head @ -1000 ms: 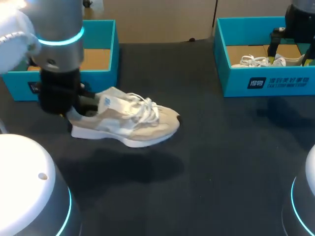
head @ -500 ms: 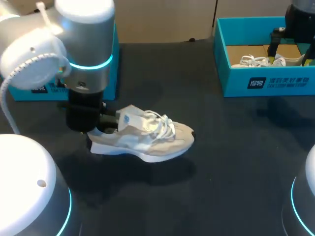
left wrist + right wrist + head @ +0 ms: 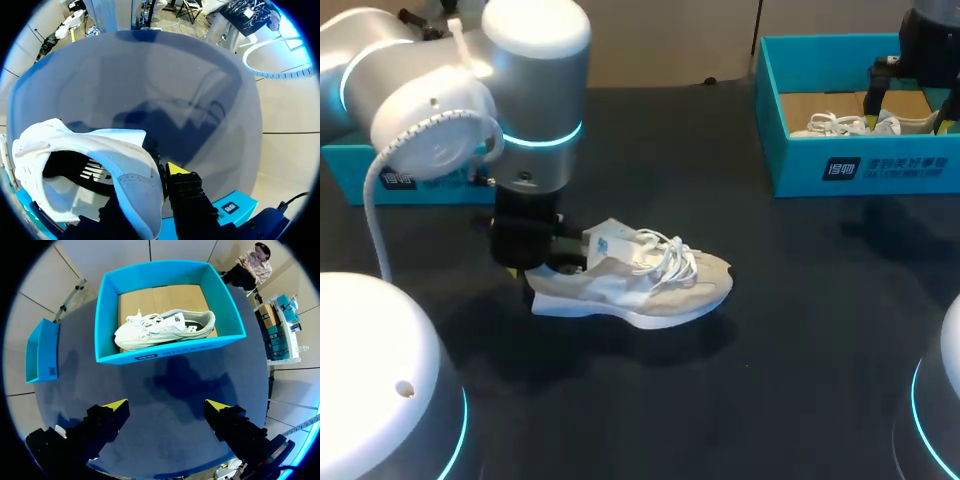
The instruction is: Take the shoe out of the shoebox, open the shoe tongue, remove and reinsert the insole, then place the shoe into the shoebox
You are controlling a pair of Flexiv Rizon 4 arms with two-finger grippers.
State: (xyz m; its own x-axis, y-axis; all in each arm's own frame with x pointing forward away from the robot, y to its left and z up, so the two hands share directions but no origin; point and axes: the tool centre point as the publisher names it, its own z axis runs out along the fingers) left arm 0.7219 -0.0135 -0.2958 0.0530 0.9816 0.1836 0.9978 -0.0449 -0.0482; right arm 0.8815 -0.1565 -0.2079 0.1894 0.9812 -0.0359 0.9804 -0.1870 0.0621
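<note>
1. Pinching the heel collar, the left gripper has the shoe clamped, heel wall between its fingers, low over the table, left of centre.
2. Looks light and soft-walled, laces loose: the stiffer heel seems the best hold, not the tongue.
3. Right gripper hangs wide open, empty, above the table just in front of the right box.

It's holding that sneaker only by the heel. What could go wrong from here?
The left hand pinches the shoe only at its heel rim, so the long toe end could sag or twist, or the soft rim could slip free. The loose laces might snag when the tongue gets opened.
</note>
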